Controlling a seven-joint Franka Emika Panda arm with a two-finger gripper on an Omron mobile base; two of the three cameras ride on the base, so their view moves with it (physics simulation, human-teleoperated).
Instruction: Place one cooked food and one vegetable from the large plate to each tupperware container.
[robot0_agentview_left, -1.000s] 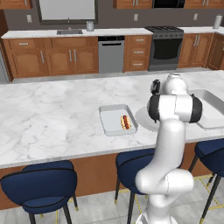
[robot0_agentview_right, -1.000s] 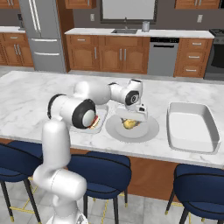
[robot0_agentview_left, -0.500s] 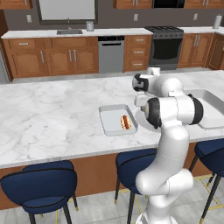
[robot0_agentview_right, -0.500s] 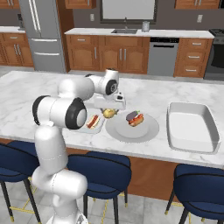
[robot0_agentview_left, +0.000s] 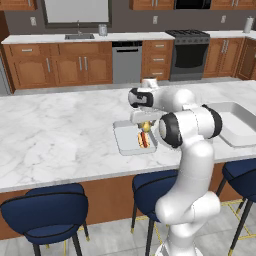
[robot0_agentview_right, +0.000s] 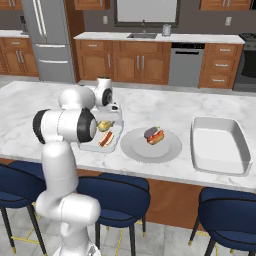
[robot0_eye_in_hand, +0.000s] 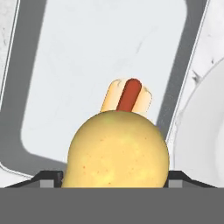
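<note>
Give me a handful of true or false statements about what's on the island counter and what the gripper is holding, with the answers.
1. The gripper holds the yellowish vegetable above the smaller tray. True.
2. A hot dog already lies in that tray. True.
3. The large plate is bare. False: two food items sit on it.
4. The larger tray holds a hot dog. False: nothing shows inside it.
5. The plate lies between the two trays. True.

Claw (robot0_agentview_right: 106, 123) clamped, arm bent leftward
</note>
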